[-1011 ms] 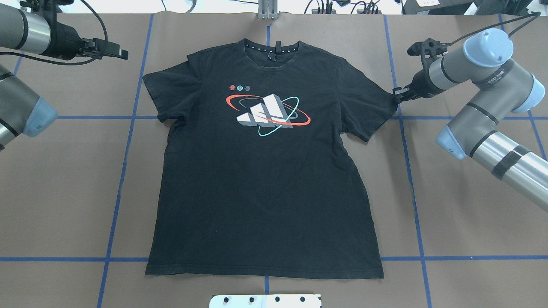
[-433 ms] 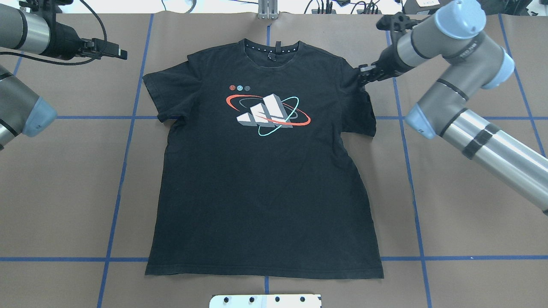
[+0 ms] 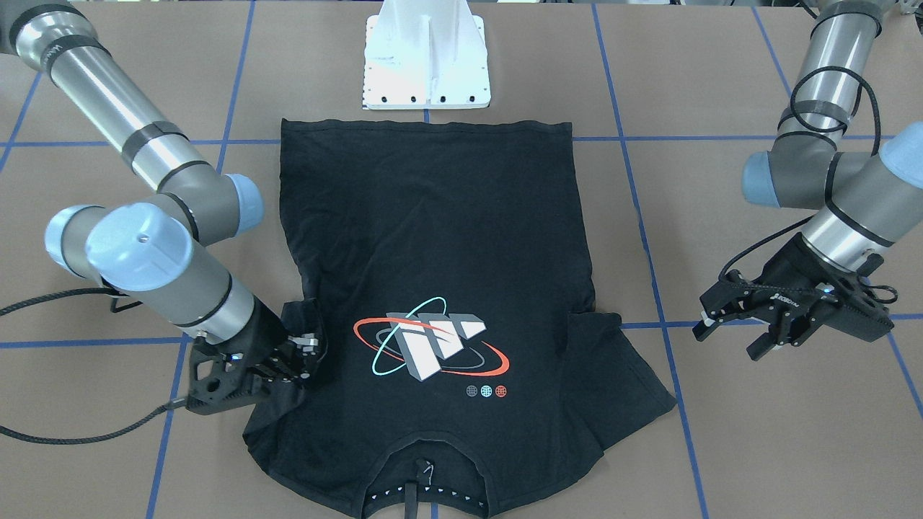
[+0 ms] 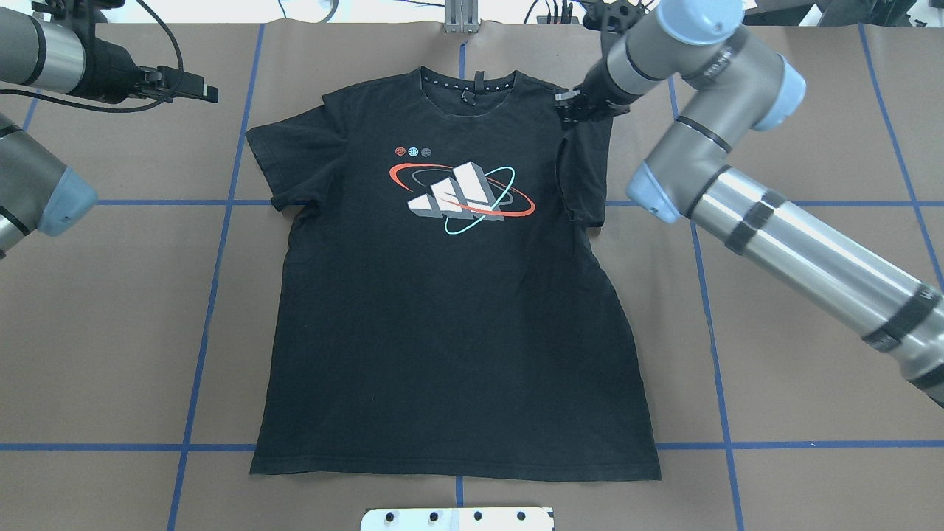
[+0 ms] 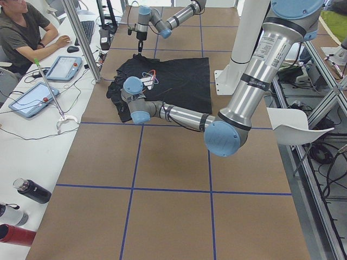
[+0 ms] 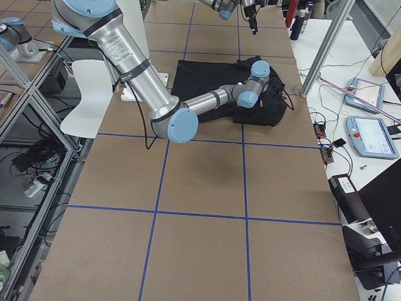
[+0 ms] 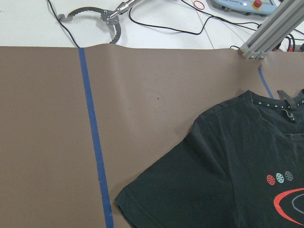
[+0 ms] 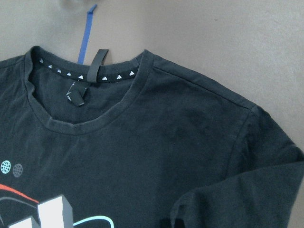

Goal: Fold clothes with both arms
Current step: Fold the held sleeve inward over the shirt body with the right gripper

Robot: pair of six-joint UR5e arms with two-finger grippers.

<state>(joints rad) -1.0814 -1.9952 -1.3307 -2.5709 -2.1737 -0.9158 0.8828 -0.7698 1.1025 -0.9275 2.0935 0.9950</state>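
**Right gripper pinched one sleeve inward over the shirt**

The black T-shirt (image 4: 450, 332) lay flat on the brown-papered table (image 4: 774, 383), print side up, with its hem nearest the white pedestal base (image 3: 427, 65). The right arm (image 4: 796, 243) reached in across the shirt's shoulder. The right gripper (image 4: 571, 107) was clamped on the cuff of the right sleeve (image 4: 586, 169), which hung folded in against the chest. The left arm (image 3: 829, 194) stayed off the cloth. The left gripper (image 3: 732, 333) hovered beside the shirt's other sleeve, well apart from it, with its fingers spread and nothing between them.

The print (image 4: 461, 195) showed three white-grey bars ringed by red and teal ovals, with three small globe icons (image 4: 413, 151) beside it. Inside the collar ran a tape of tiny white logos (image 8: 114, 76) and a black hanger loop (image 8: 99, 61). No words could be read.

Blue tape lines (image 4: 201, 354) crossed the table around the shirt. Beyond the collar end, a seated person (image 5: 21, 30) worked at a desk with tablets (image 5: 60, 67).
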